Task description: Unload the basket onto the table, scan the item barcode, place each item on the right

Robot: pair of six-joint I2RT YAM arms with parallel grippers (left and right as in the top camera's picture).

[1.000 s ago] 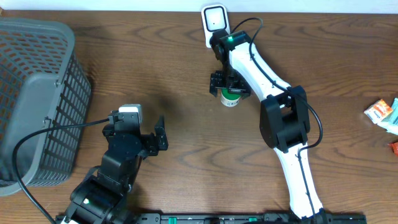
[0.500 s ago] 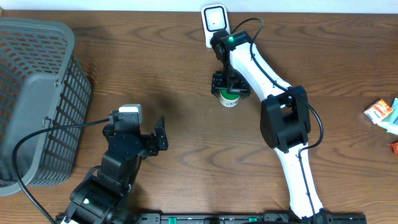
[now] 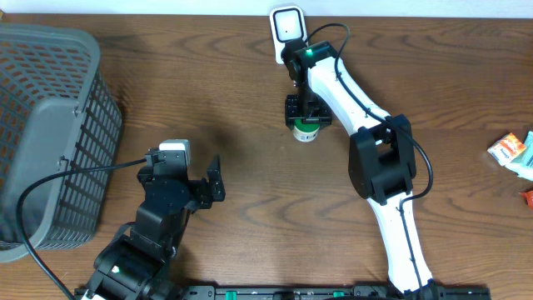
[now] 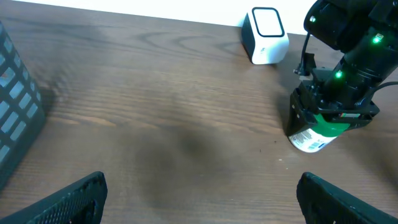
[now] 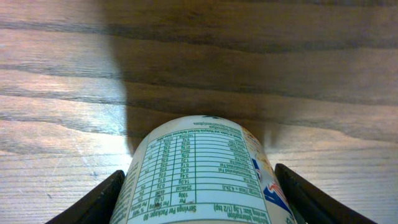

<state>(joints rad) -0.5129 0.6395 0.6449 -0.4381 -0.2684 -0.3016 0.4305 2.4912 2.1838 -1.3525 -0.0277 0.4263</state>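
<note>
- Found the green-capped container [image 3: 308, 132] on the table [image 3: 208, 100], near the white scanner [image 3: 288, 32] but apart from it. Looked upright under the arm.
- Read a nutrition panel on the label side facing the right wrist camera. Spotted no barcode anywhere.
- Saw the right gripper [image 3: 306, 122] straddling the container, jaws partly open and close against both sides. Judged them pressing, not merely beside it, so called it held.
- Saw the left gripper [image 4: 199, 208] spread wide and empty, high over bare wood, well apart from the container.
- Noted a grey basket [image 3: 50, 125] at the left edge and some packets [image 3: 515, 152] at the far right, both well away from the work.
- Judged the grasp step in hand, with lifting and presenting to the scanner not yet done.
- Feared a slip or twist on lifting, from a round, smooth wall and a hold off its middle.
- Feared a failed scan from the barcode side being unknown: wrong face presented, or code covered by a finger.
- Feared a knock against the scanner, being so near.
</note>
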